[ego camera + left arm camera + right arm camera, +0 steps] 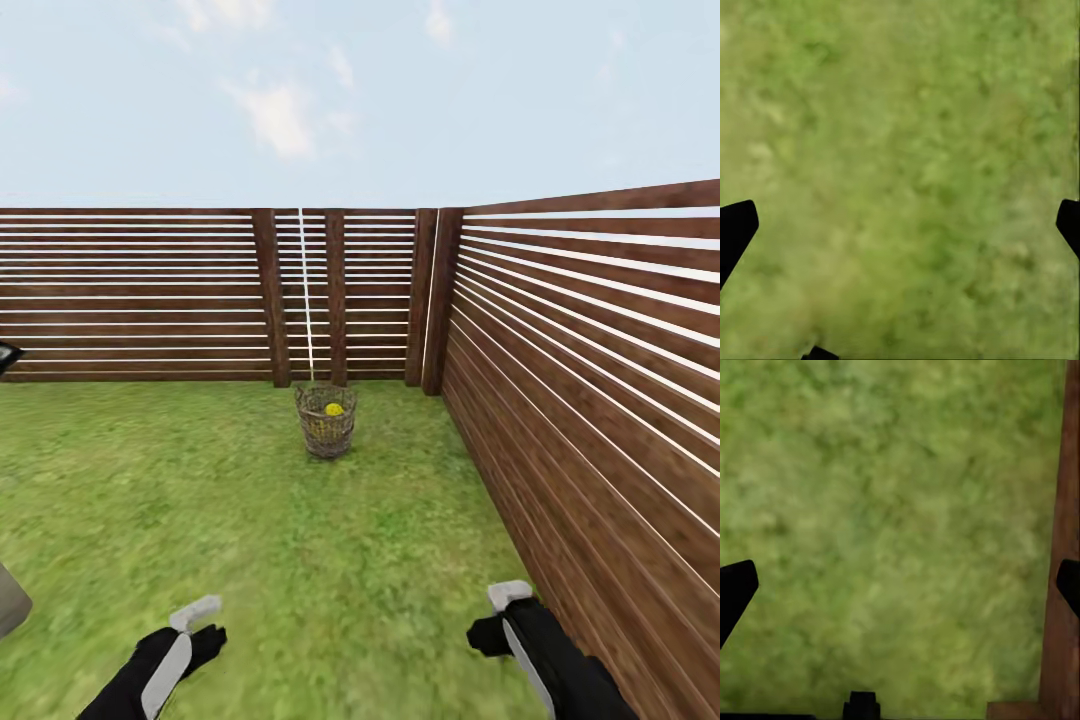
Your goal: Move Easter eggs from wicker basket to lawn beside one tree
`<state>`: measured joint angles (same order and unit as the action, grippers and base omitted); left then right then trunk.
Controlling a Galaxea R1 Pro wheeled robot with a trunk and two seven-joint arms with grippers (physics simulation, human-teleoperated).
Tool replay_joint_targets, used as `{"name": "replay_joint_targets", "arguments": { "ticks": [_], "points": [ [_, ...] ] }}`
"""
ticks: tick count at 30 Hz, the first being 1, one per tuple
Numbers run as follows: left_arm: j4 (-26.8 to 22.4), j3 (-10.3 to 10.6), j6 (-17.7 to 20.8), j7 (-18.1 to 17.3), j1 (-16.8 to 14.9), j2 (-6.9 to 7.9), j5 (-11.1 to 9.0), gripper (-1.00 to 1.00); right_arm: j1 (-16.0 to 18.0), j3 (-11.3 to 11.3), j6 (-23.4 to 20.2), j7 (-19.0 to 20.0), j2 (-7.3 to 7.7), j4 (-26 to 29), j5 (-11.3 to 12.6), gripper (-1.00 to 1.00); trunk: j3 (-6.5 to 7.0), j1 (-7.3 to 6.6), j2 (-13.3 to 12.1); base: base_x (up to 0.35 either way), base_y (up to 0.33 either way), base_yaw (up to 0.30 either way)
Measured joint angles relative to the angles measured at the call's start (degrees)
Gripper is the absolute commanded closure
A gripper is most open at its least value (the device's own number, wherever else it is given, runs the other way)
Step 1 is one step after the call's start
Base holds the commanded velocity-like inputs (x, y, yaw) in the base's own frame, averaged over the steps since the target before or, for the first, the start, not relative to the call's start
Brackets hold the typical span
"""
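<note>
Both of my grippers hang low over the lawn [200, 500], the left gripper [900, 225] and the right gripper [900, 585] each with fingers spread wide apart and nothing between them. My right arm runs close beside the slatted fence [600, 420]. Farther ahead, the wicker basket [326, 422] stands on the grass near the fence corner, with 1 yellow egg [334, 409] visible inside it.

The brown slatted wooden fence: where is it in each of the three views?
Head view: the brown slatted wooden fence spans the back and runs down the right side.
Left wrist view: not in it.
Right wrist view: a brown strip at one edge.
Shared landmark: the green lawn.
</note>
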<state>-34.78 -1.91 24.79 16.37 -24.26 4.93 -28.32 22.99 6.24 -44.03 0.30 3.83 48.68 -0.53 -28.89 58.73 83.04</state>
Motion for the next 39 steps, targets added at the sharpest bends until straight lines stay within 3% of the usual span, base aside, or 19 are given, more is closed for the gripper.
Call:
{"name": "replay_joint_targets", "arguments": {
  "ticks": [2,5,9,11,15,19,22,25,30,33,39],
  "points": [
    [0.08,-0.22,-2.20,0.34,-1.19,0.06,-0.52,-1.00,1.46,0.09,-0.05,0.24,1.29,-1.68,0.31,-1.00,-0.01,0.00,0.00,0.000,0.000,0.000],
    [-0.02,-0.28,-3.23,0.34,-1.84,-0.01,-0.66,-1.00,2.25,0.14,0.12,0.38,2.09,-3.26,0.56,-1.00,-0.01,0.00,0.00,0.000,0.000,0.000],
    [0.02,0.11,-3.89,0.41,-1.97,-0.66,-0.51,-1.00,2.42,0.08,0.43,0.37,2.32,-3.66,0.66,-1.00,-0.01,0.00,0.00,0.000,0.000,0.000],
    [0.39,0.54,-4.71,0.44,-2.00,-1.80,-0.33,-1.00,2.45,0.08,1.17,0.35,2.33,-3.79,0.63,-1.00,-0.01,0.00,0.00,0.000,0.000,0.000],
    [0.61,0.93,-7.61,0.24,-2.01,-2.10,0.29,-1.00,2.47,-0.01,1.74,0.34,2.85,-4.15,0.56,-1.00,-0.01,0.00,0.00,0.000,0.000,0.000],
    [1.08,1.00,-8.41,0.16,-1.94,-2.09,3.01,-1.00,2.47,-0.02,1.85,0.34,3.50,-4.27,0.75,-1.00,-0.01,0.00,0.00,0.000,0.000,0.000],
    [4.17,1.00,-9.01,0.10,-1.92,-2.53,5.87,-1.00,2.47,0.02,1.86,0.34,3.27,-4.28,0.85,-1.00,-0.01,0.00,0.00,0.000,0.000,0.000],
    [5.00,0.95,-10.05,0.00,-1.93,-2.55,6.43,-1.00,2.47,0.15,1.90,0.32,3.10,-4.29,0.80,-1.00,-0.01,-0.01,0.00,0.119,0.031,0.000],
    [12.83,0.95,-14.19,-5.58,-1.93,-4.28,6.37,-1.00,2.47,-0.01,1.88,0.25,3.85,-4.17,0.75,-1.00,-0.01,-0.03,0.01,0.304,0.009,0.000],
    [14.43,0.94,-17.11,-7.04,-1.93,-4.50,6.47,-1.00,2.47,0.06,1.92,0.31,3.84,-4.21,0.74,-1.00,-0.01,-0.03,0.01,0.331,0.001,0.000],
    [14.49,0.95,-17.94,-7.75,-1.93,-4.56,6.48,-1.00,2.47,0.35,4.79,0.20,3.46,-4.29,0.75,-1.00,-0.01,-0.03,0.01,0.335,0.000,0.000]
  ]
}}
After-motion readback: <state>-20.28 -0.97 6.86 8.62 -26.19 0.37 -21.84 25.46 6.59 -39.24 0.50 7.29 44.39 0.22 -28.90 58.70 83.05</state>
